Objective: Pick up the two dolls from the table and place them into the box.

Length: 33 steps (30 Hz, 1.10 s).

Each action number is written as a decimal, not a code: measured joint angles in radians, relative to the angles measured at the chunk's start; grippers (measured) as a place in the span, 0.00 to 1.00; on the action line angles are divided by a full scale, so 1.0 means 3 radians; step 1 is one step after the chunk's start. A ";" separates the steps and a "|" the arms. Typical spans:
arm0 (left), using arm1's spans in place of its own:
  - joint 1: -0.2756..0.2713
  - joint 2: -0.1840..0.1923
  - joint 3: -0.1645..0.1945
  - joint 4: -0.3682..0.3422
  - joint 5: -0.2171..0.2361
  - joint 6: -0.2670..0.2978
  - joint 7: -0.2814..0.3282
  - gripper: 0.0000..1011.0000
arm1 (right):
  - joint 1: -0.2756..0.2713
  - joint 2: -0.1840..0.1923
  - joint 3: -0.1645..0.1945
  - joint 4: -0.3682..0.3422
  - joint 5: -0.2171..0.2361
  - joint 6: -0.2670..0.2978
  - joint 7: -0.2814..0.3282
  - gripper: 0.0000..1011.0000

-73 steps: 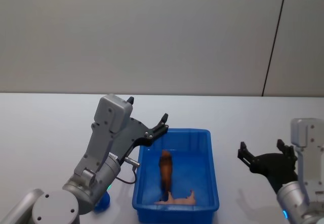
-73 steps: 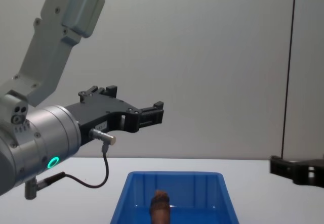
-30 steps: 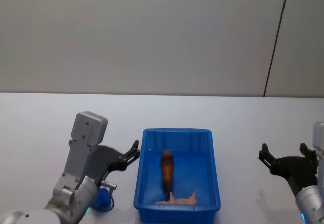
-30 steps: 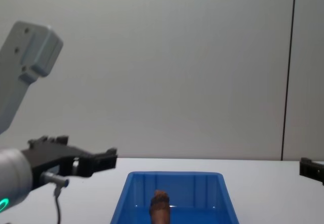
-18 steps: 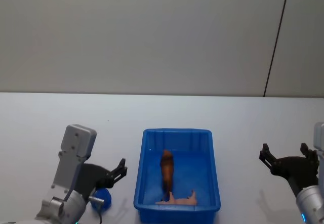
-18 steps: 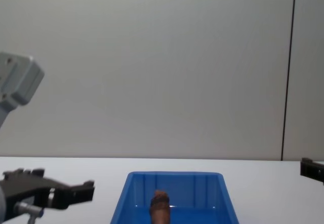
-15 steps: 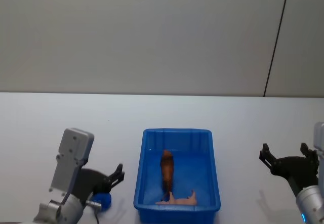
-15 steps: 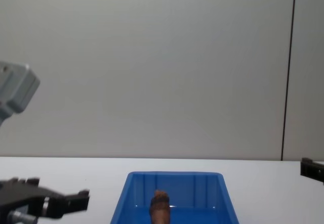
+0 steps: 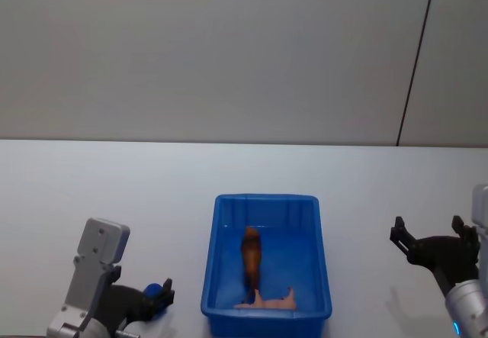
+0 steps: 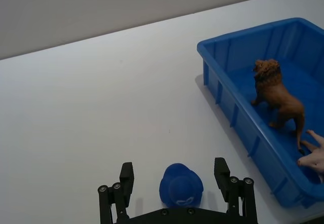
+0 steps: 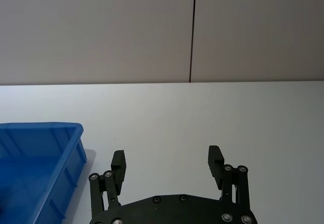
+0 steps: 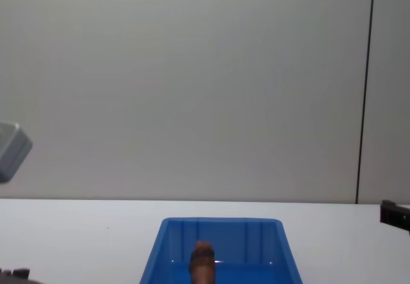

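Progress looks incomplete to us: both of the 2 dolls lie inside the box (image 9: 266, 307), but we see a small blue cap left on the table (image 9: 114, 185). We judge that grasping the cap is still left. The brown doll (image 9: 251, 255) is a shaggy reddish-brown lion figure, standing on its legs along the middle of the box floor with its head toward the far wall. The pink doll (image 9: 268, 300) is pale, lying flat against the near wall, just beside the brown one's hind legs; only its edge shows in the left wrist view. The box is bright blue with sloping walls and a thick rim. Our left gripper (image 10: 177, 183) hangs low to the left of the box, fingers spread and empty, with a small blue cap (image 10: 181, 185) on the table between them. Our right gripper (image 11: 167, 166) sits well apart on the right, likewise spread and empty.
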 joint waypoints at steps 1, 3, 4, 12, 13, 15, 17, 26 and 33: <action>0.0000 0.0000 0.0000 0.0000 0.0000 0.0000 0.0000 0.99 | 0.0000 0.0000 0.0000 0.0000 0.0000 0.0000 0.0000 0.99; 0.0014 0.0004 -0.0003 0.0014 -0.0015 0.0008 -0.0017 0.99 | 0.0000 0.0000 0.0000 0.0000 0.0000 0.0000 0.0000 0.99; 0.0021 0.0005 -0.0005 0.0024 -0.0023 0.0012 -0.0029 0.99 | 0.0000 0.0000 0.0000 0.0000 0.0000 0.0000 0.0000 0.99; 0.0039 -0.0002 -0.0012 0.0083 -0.0049 0.0026 -0.0098 0.99 | 0.0000 0.0000 0.0000 0.0000 0.0000 0.0000 0.0000 0.99; 0.0038 -0.0006 -0.0013 0.0096 -0.0050 0.0029 -0.0113 0.99 | 0.0000 0.0000 0.0000 0.0001 0.0000 0.0000 0.0000 0.99; 0.0034 -0.0012 -0.0015 0.0113 -0.0050 0.0031 -0.0131 0.99 | 0.0000 0.0000 0.0000 0.0001 0.0000 0.0000 0.0000 0.99; 0.0026 -0.0020 -0.0017 0.0134 -0.0047 0.0033 -0.0157 0.99 | 0.0000 0.0000 0.0000 0.0001 0.0000 0.0000 0.0000 0.99; -0.0031 -0.0062 -0.0021 0.0245 0.0024 0.0020 -0.0301 0.77 | 0.0000 0.0000 0.0000 0.0001 0.0000 0.0000 0.0000 0.99; -0.0093 -0.0109 -0.0026 0.0334 0.0085 0.0007 -0.0378 0.55 | 0.0000 0.0000 0.0000 0.0001 0.0000 0.0000 0.0000 0.99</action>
